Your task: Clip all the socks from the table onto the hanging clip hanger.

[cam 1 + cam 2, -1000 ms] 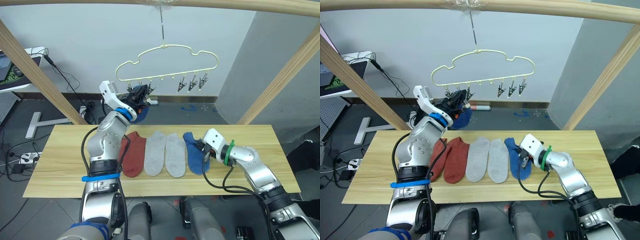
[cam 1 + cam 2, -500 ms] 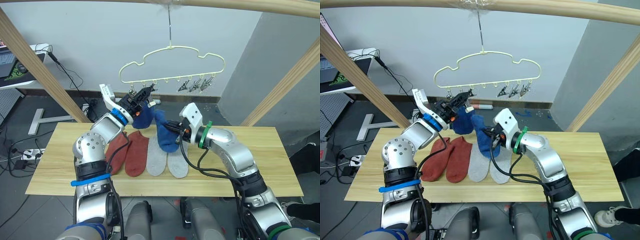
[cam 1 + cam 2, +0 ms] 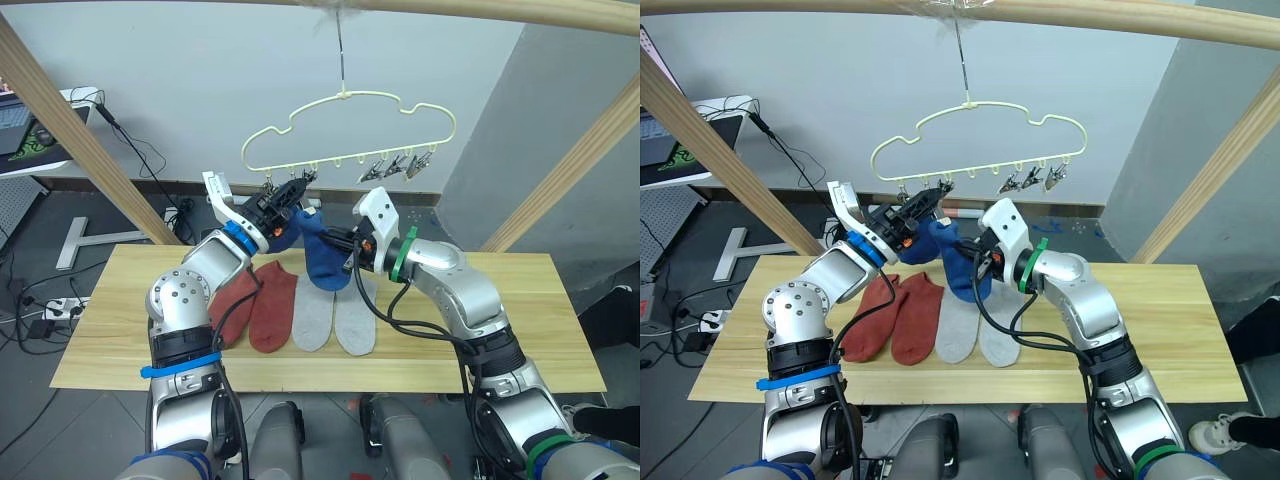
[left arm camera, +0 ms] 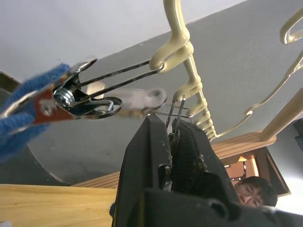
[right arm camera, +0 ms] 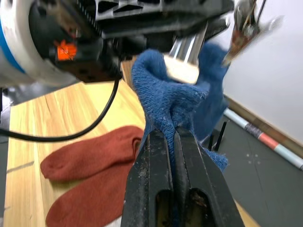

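While four short knit ankle socks lie flat side by side on the long pale-yellow plank table (image 3: pixel 520 330), two rust-red socks (image 3: pixel 255 305) on the robot's left and two light grey socks (image 3: pixel 330 318) beside them, both arms are raised above the tabletop. The right gripper (image 5: pixel 171 142) has its two black fingers pinched shut on a blue ankle sock (image 3: pixel 325 258), which hangs in the air over the grey pair with its upper edge lifted towards the left gripper (image 3: pixel 292 192). In the left wrist view, the left gripper's black fingers (image 4: pixel 147 156) are squeezed together on the handles of a small dark metal clip (image 4: pixel 173 120) hanging from the thin cream-yellow cloud-shaped wire clip hanger (image 3: pixel 345 125). Just beside it, a second blue ankle sock (image 4: pixel 28 118) sits in the teeth of a neighbouring metal clip (image 4: pixel 90 97). Three free clips (image 3: pixel 400 168) dangle near the hanger's right end. Beyond, the hanger's metal hook hangs from a thick wooden rail frame (image 3: pixel 500 12), with a grey wall and cables on the floor behind.
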Tool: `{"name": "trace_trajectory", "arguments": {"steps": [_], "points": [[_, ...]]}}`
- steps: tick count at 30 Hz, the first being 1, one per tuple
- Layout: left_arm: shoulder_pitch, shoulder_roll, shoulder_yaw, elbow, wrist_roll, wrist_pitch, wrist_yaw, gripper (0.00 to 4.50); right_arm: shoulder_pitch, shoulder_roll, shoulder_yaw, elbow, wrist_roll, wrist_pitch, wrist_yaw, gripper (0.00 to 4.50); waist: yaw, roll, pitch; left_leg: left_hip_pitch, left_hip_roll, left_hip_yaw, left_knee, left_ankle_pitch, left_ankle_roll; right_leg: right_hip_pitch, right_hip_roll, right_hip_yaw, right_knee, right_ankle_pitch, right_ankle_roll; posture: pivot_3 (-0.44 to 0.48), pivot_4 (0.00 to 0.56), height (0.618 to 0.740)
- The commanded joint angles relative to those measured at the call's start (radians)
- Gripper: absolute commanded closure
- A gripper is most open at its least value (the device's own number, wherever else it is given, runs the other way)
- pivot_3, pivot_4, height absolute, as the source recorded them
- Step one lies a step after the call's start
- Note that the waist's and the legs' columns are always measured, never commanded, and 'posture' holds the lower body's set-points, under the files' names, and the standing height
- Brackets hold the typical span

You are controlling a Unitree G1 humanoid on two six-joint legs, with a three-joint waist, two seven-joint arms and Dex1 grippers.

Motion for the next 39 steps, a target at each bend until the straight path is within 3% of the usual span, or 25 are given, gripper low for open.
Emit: {"name": "trace_trajectory", "arguments": {"steps": [1, 17, 39], "points": [[-0.005, 0.007, -0.018, -0.043, -0.021, 0.0, -0.018, 4.35, -0.013, 0.003, -0.014, -0.017, 0.016, -0.003, -0.003, 4.48, 0.0, 0.0, 0.0, 0.0, 0.0, 0.0, 0.0, 0.0, 0.0, 0.0, 0.0, 0.0, 0.0, 0.0, 0.0, 0.0, 0.271, 0.74], [-0.008, 0.022, -0.033, -0.046, -0.021, -0.015, -0.026, 4.35, 0.002, -0.025, 0.015, -0.014, 0.01, 0.029, 0.018, 4.48, 0.0, 0.0, 0.0, -0.002, 0.0, 0.0, 0.0, 0.0, 0.0, -0.001, 0.0, 0.0, -0.001, 0.0, 0.0, 0.0, 0.276, 0.74], [0.013, 0.031, -0.054, -0.067, -0.011, -0.014, -0.041, 4.35, -0.056, 0.003, -0.05, -0.048, 0.084, 0.11, -0.02, 4.48, 0.0, 0.0, 0.0, -0.011, 0.0, -0.005, 0.0, 0.0, 0.0, -0.008, 0.0, -0.001, -0.002, 0.0, 0.0, -0.001, 0.279, 0.74]]}}
